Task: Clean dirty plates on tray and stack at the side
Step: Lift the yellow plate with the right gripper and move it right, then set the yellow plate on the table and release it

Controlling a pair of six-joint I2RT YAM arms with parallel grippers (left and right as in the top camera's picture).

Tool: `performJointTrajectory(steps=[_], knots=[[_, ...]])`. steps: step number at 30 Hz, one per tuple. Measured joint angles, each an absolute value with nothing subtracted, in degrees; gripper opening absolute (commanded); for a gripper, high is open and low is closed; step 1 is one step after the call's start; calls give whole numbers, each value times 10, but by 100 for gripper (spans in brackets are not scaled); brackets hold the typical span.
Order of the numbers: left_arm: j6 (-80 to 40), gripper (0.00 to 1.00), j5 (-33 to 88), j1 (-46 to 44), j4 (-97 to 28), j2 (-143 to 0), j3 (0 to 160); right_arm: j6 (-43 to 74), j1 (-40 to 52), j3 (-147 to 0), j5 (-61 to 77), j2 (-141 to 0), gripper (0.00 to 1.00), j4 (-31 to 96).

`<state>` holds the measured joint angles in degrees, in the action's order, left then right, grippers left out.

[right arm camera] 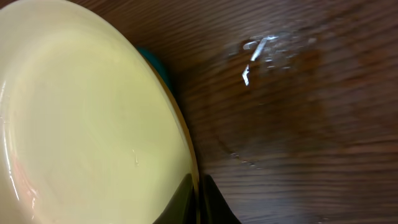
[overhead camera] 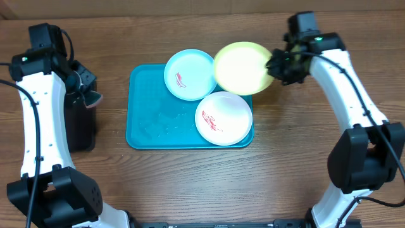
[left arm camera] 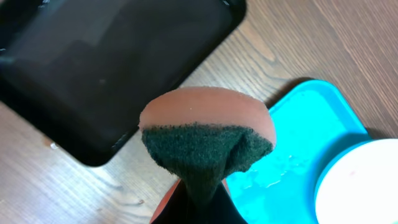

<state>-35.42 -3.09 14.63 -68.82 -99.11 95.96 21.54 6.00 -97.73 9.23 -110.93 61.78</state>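
Table: brown wood-grain top (overhead camera: pixel 190 183) fills the whole view, with one arm on each side.
Tray: the turquoise tray (overhead camera: pixel 145 126) sits mid-table; wet droplets glint on its bare left half.
Black tray: the narrow black tray (overhead camera: pixel 81 130) lies well left of the turquoise one, under the left arm.
Yellow-green plate: the yellow-green plate (overhead camera: pixel 242 68) is up at the tray's far right corner, overlapping that corner, and its face looks clean.
White plate: the white plate (overhead camera: pixel 223 118) lies in the tray's near right corner with a red smear on its left side.
Light blue plate: the light blue plate (overhead camera: pixel 190 75) sits on the tray's far edge and pokes past the rim, with a red smear inside.
Sponge: the sponge (left arm camera: pixel 207 134) has a brown back and a green scouring face, and it hangs over the gap between the two trays.
Right gripper: the right gripper (overhead camera: pixel 278 65) has its fingers pinched on the right rim of the yellow-green plate.
Left gripper: the left gripper (left arm camera: pixel 196 208) has its fingers squeezed together on the sponge's green pad.
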Motion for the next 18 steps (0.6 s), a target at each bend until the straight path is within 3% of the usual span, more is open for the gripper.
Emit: performJointTrajectory(steps=[16,18], knots=[[-324,4,28,111,-643,-993,899,255,-130,-836,81,-1128,4,498],[-322,4,32,111,-642,-993,899,255,-130,-812,81,-1129,9,479]])
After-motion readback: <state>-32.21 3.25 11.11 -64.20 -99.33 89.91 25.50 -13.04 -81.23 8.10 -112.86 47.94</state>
